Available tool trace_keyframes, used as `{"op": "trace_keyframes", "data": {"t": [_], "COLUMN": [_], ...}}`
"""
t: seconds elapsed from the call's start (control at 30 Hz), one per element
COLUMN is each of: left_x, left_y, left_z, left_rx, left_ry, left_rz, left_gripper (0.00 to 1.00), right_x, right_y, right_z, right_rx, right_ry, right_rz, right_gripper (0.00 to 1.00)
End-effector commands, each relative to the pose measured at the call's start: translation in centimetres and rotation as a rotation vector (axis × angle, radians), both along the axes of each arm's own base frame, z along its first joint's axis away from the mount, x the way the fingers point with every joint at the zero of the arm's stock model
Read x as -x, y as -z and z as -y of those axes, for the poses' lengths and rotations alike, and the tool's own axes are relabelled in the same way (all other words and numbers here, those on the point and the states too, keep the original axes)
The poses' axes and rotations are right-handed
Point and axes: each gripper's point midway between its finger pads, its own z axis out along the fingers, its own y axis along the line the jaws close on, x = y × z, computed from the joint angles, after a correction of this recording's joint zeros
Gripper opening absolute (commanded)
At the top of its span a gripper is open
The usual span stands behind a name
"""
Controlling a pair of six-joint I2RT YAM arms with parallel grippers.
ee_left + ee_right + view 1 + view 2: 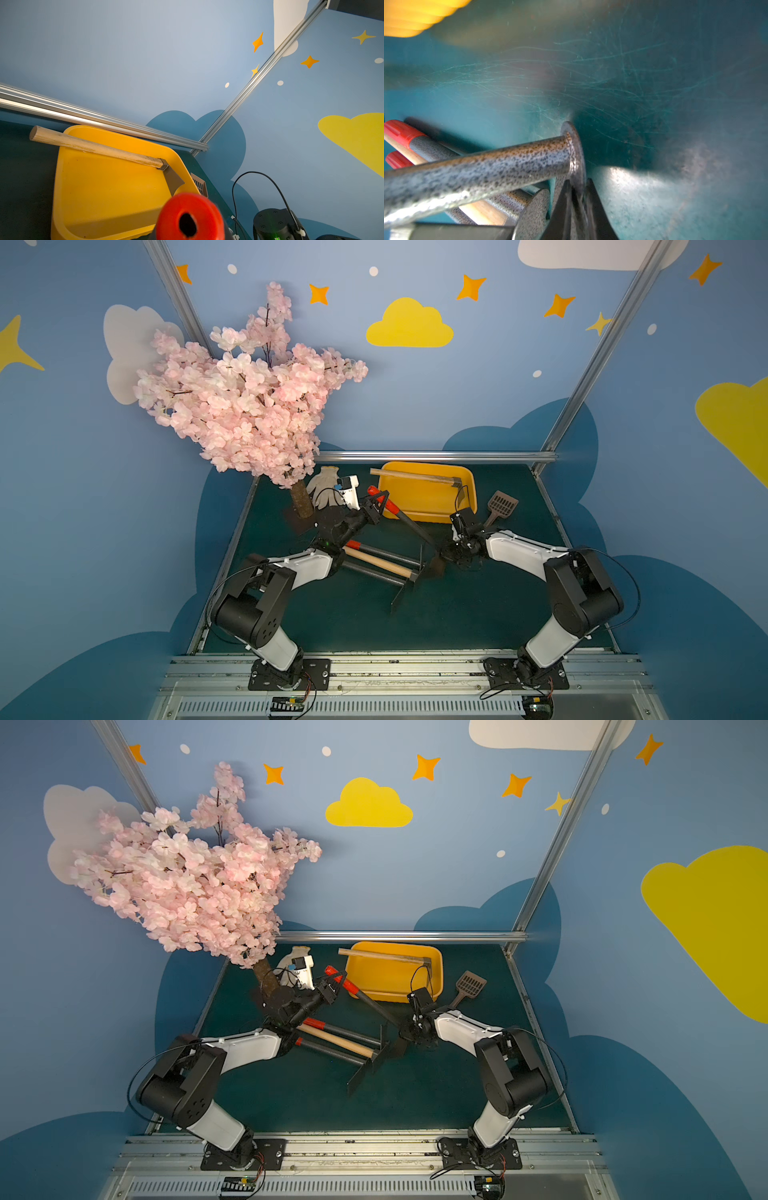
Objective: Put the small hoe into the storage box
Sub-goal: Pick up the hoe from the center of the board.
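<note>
Hoe [409, 522] is being held at both ends, in front of the box [424, 499] and not inside it. The left jaws are pinching its red grip from two sides. This end is standing higher, just beside the near left corner of the box in both top views. In the left wrist view the round red end [189, 216] is filling the lower edge, with the box [104, 197] behind it. The grey shaft is running down and away from the box toward the right arm [519, 549]. There the right jaws are gripping the flat blade. In the right wrist view two dark fingertips [560, 209] are sitting on either side of the thin plate at the end of the shaft [488, 172], with almost no gap. Whether the blade of the hoe is touching the desk [478, 605] I cannot tell.

A wooden hoe [411, 477] is lying in the box along the far wall. Its blade is resting in the right corner and its handle is sticking out over the left rim. Three more hoes [382, 563] are lying together on the desk between the two arms, two with red grips and one with a wooden handle. A brown scoop [503, 504] is lying just to the right of the box. A white glove [326, 485] is lying to its left, beside the trunk of a pink tree [245, 406].
</note>
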Motion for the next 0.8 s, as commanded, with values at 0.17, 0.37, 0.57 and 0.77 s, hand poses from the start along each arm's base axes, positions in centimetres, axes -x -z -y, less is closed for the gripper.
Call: {"op": "trace_keyframes", "data": {"t": [0.17, 0.37, 0.57, 0.77], "left_x": [1.3, 1.4, 1.6, 1.4], "left_y": [-0.3, 0.7, 1.4, 1.8], "left_z": [0.6, 0.6, 0.4, 0.5], "left_rx": [-0.032, -0.033, -0.048, -0.053], "left_ry": [0.037, 0.038, 0.035, 0.036], "left_rz": [0.043, 0.027, 0.014, 0.004], "left_gripper": [0.03, 0.03, 0.03, 0.03], "right_x": [1.0, 1.5, 1.4, 0.3], "right_y": [-2.3, -1.3, -2.4, -7.8], "right_z": [0.5, 0.1, 1.2, 3.9], "right_rx": [-0.014, -0.090, -0.122, -0.078], "right_ry": [-0.021, -0.022, 0.037, 0.098], "right_rz": [0.061, 0.043, 0.097, 0.210], "right_gripper": [0.00, 0.00, 0.00, 0.00]}}
